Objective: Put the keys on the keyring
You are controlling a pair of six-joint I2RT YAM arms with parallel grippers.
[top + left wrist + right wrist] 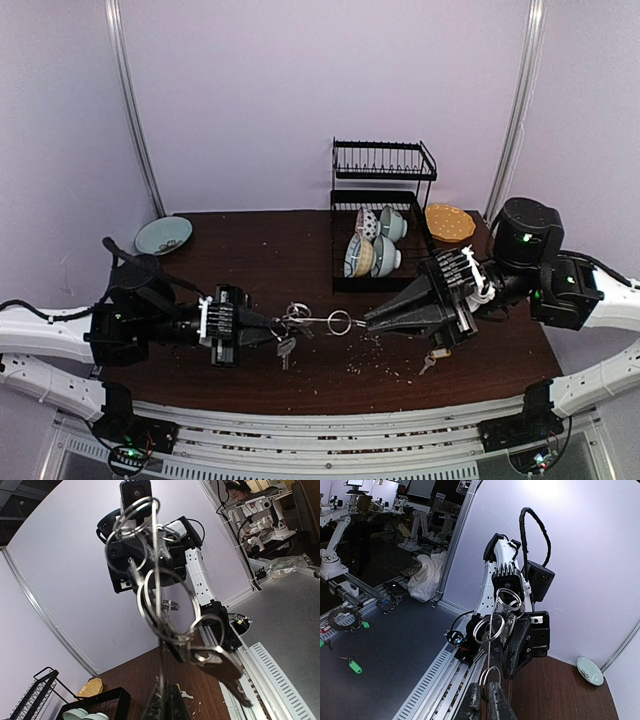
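Shows keys (432, 360) lying on the surface (260, 260), below and in front of the right end effector (368, 320), apparently pinched on the keyring (318, 321). Places the left end effector (277, 325), clamped on its opposite side, well apart from them.

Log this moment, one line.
left hand: shut on keyring | right hand: shut on keyring, opposite side | keys: on table by right hand, not yet threaded

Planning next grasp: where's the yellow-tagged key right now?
Top view, right side: the yellow-tagged key lies on the table, just near-side of the right arm, apart from the keyring.
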